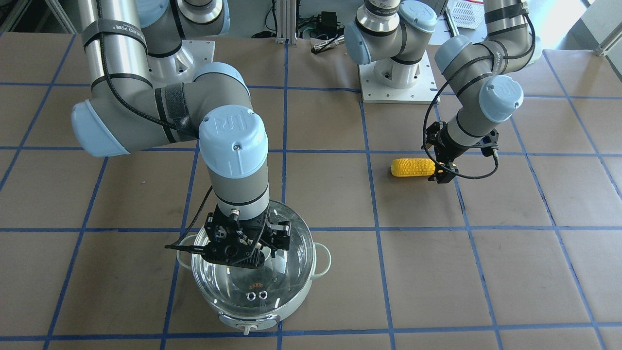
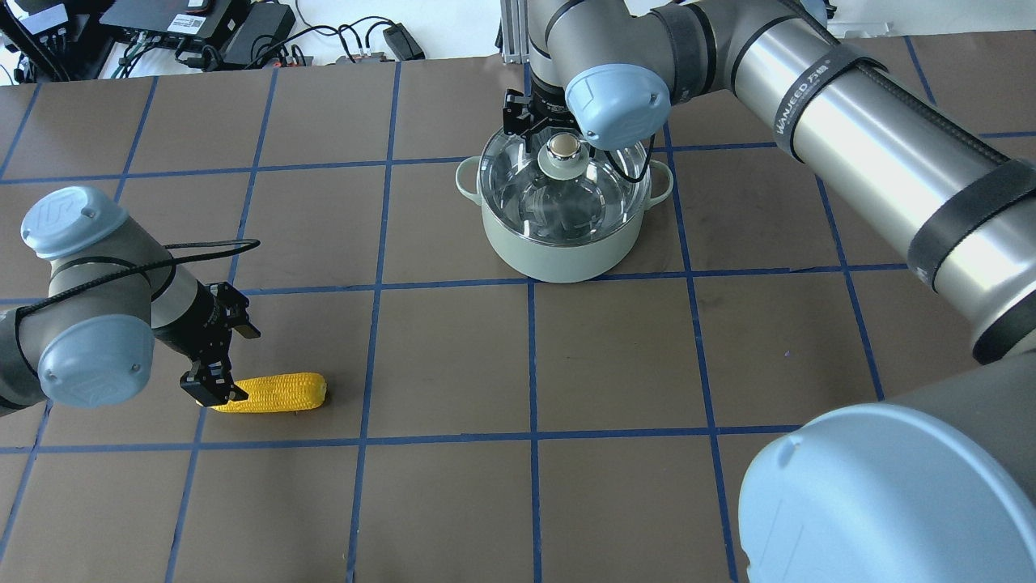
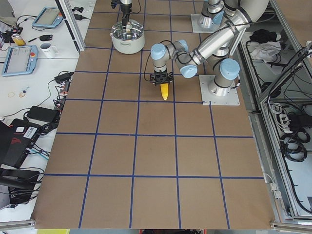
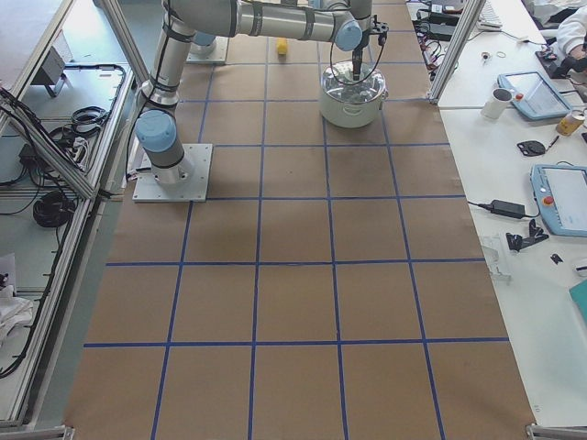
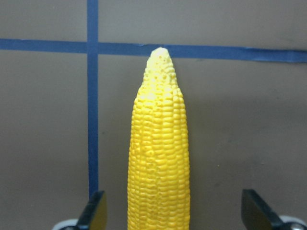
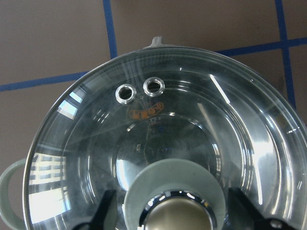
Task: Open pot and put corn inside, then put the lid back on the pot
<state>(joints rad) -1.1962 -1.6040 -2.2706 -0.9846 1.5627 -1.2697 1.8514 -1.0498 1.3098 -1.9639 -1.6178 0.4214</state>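
Pale mint pot [image 2: 558, 251] toward far middle of brown-paper surface [image 2: 453, 356] in overhead view, blue tape grid all over. Clear glass lid [image 6: 201, 110] seated on pot rim, i.e. closed. Beige lid knob [image 2: 564, 146] at centre on pale green base, two metal vent rings [image 6: 125, 92] near lid edge, same side as pot's small front knob [image 6: 156, 42]. Directly over lid, pointing down: right end effector [image 6: 175, 211], fingers [image 6: 103, 213] spread wide, one each side of lid knob, gap showing on both sides in wrist view, nothing gripped. Can't tell how low fingertips are vs. knob. Yellow corn [image 2: 275, 392] flat on surface on robot's left side, well apart from pot, not inside it. Low at corn's thick end: left end effector [image 5: 175, 211], fingers [image 5: 96, 213] parted wider than the ear, still above it w/ clear space to kernels both sides, holding nothing. Tapered tip pointing away from wrist cam, visually meeting a crosswise tape line [image 5: 240, 51]. Ear approx. parallel to second tape line on its left in that view.
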